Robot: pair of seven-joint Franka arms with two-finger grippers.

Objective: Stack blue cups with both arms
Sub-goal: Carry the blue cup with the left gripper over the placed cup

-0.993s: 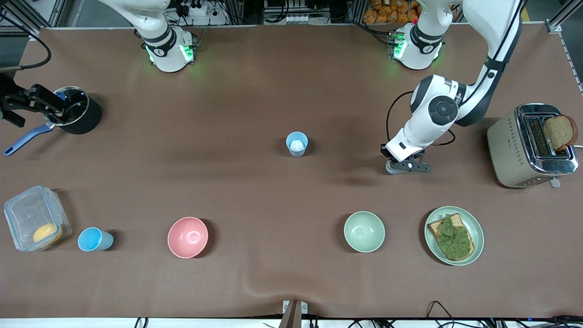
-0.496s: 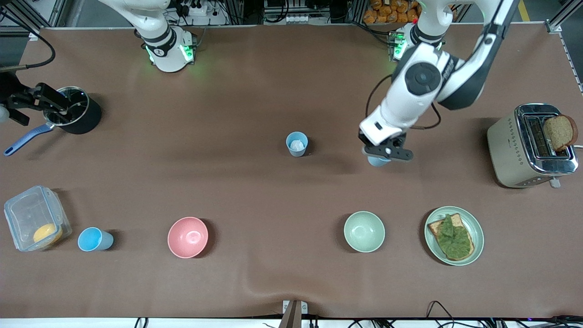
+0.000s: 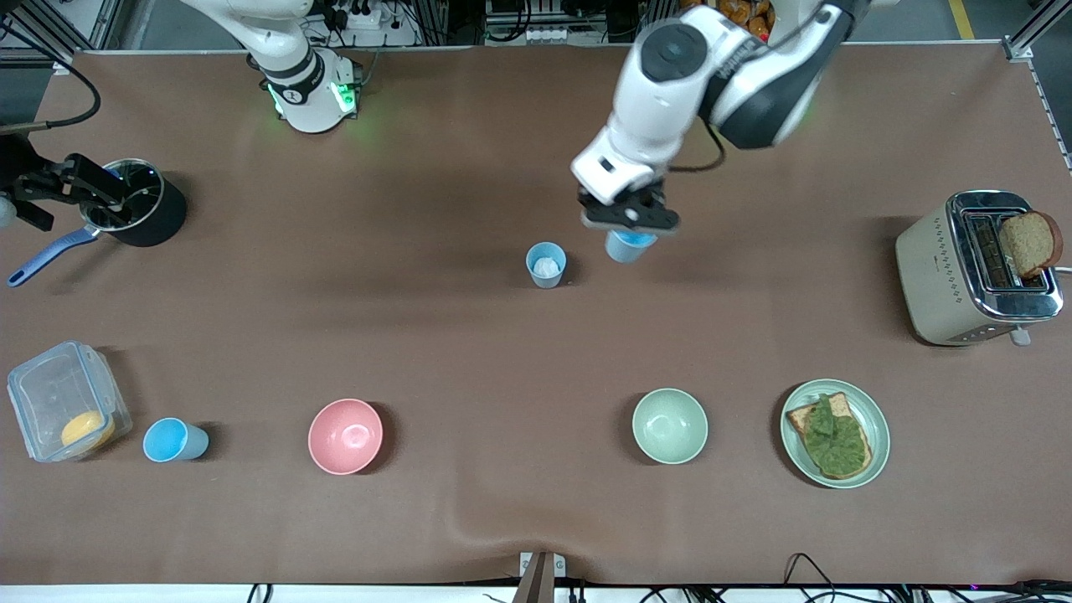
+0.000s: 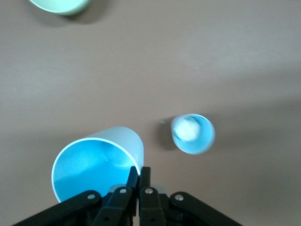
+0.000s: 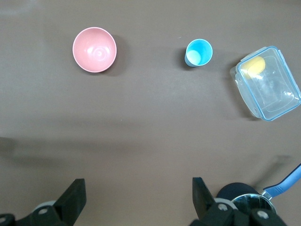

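Cups are not yet stacked: three blue ones show, and no one sits in another. The left claw [image 3: 628, 219] pinches the rim of a bright blue cup [image 3: 626, 245], one finger inside and one outside, and carries it in the air, over the table [image 3: 469, 352] just beside the grey-blue cup [image 3: 546, 265] that stands upright mid-table with something whitish in its bottom. In the left wrist view the held cup [image 4: 96, 162] hangs at the claw [image 4: 139, 181] with its mouth open toward the camera, and the standing cup [image 4: 193, 133] lies a little off to one side, not under it. So the carry looks nearly done; what is left, as I judge it, is to bring the held cup over the standing one and lower it in.

A third cup [image 3: 173, 440], sky-blue, stands upright near the front camera at the right arm's end of the table, between a clear box [image 3: 63, 402] and a pink bowl [image 3: 345, 435], untouched. The right claw [image 5: 136, 200] waits spread wide and empty, up over the pot [image 3: 138, 203], with that cup [image 5: 198, 52] well apart from it. That cup has still to be fetched.
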